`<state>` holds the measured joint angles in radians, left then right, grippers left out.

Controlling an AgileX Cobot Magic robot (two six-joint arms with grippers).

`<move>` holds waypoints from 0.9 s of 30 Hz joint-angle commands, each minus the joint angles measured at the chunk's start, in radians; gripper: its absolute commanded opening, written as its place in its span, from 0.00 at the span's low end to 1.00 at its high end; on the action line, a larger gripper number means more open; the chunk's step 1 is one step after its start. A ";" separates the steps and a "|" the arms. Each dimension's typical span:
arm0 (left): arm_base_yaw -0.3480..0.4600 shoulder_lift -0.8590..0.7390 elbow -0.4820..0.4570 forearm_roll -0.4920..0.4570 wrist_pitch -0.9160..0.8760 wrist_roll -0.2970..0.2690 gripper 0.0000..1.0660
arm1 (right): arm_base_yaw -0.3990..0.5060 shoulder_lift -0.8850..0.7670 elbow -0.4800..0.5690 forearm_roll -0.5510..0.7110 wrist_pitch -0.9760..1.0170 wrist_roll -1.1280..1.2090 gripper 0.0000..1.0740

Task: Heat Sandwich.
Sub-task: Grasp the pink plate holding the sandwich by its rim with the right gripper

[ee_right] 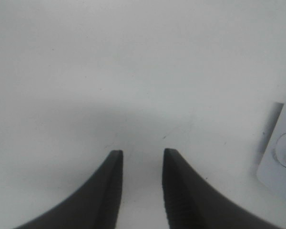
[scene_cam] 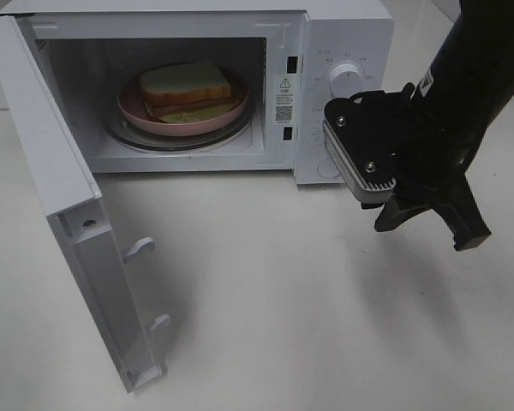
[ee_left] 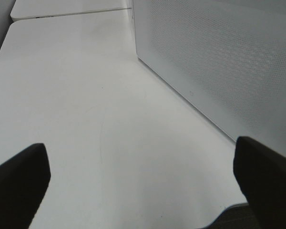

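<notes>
Sandwich (scene_cam: 187,84) on pink plate (scene_cam: 130,110) inside the open microwave (scene_cam: 351,34) | I judge the door (scene_cam: 56,180), swung out leftward, needs shutting | my right gripper (scene_cam: 428,235) part-open, empty, right of sandwich | left gripper (ee_left: 140,145) spread wide, empty

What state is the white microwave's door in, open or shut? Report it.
Open. The white microwave door stands wide to the left, exposing the sandwich on its round pink plate inside.

High view looks down into open white boxy microwave (scene_cam: 347,38); wrist views skim white tabletop (ee_right: 133,57), left sharing microwave's wall.
</notes>
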<state>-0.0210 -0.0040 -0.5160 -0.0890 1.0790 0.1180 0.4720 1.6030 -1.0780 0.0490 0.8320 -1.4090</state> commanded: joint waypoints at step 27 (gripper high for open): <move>-0.007 -0.008 -0.001 -0.006 -0.006 -0.003 0.94 | 0.058 -0.008 -0.035 -0.109 -0.167 0.131 0.82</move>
<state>-0.0210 -0.0040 -0.5160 -0.0890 1.0790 0.1180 0.5290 1.6030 -1.1050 -0.0540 0.6730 -1.2840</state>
